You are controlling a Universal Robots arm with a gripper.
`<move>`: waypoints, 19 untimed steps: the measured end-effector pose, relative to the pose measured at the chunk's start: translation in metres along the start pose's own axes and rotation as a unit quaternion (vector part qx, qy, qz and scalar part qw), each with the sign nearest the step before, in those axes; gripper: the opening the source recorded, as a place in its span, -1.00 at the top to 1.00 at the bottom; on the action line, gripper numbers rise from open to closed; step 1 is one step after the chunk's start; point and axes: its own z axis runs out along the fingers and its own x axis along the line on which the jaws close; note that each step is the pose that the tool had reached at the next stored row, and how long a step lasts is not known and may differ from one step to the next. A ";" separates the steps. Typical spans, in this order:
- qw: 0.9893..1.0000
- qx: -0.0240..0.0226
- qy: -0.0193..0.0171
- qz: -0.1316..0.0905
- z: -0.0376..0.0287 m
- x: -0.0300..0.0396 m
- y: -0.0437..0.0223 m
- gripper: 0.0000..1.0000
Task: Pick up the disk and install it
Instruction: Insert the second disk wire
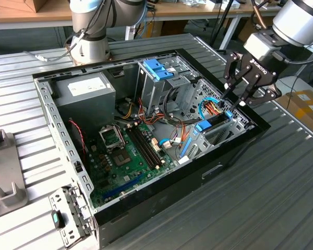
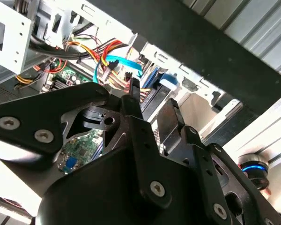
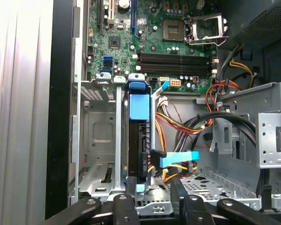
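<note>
Disk seated on edge in the drive bay, tool poised just over it

We judge the task nearly finished: the disk (image 3: 136, 140) stands upright in its slot inside the computer case (image 1: 235, 151), blue rails at both ends, with a light-blue data cable (image 3: 178, 158) at its connector side. In the exterior view the tool (image 1: 232, 104) hangs at the case's corner on that view's right, its fingers (image 3: 130, 199) slightly apart, straddling the disk's near edge; we cannot tell whether they touch it or have let go. What remains, if anything, looks like full seating and release. The disk's near end shows past the fingers in both wrist views, but we cannot see whether the rails have latched.
</note>
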 end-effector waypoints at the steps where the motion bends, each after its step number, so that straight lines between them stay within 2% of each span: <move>1: 1.000 0.000 0.000 0.000 -0.0002 -0.0013 0.0024 0.16; 5: 1.000 0.001 0.000 0.000 0.0000 -0.0025 0.0103 0.16; 11: 1.000 0.001 0.000 0.000 0.0007 -0.0027 0.0175 0.16; 19: 1.000 0.001 0.000 0.000 0.0017 -0.0026 0.0183 0.16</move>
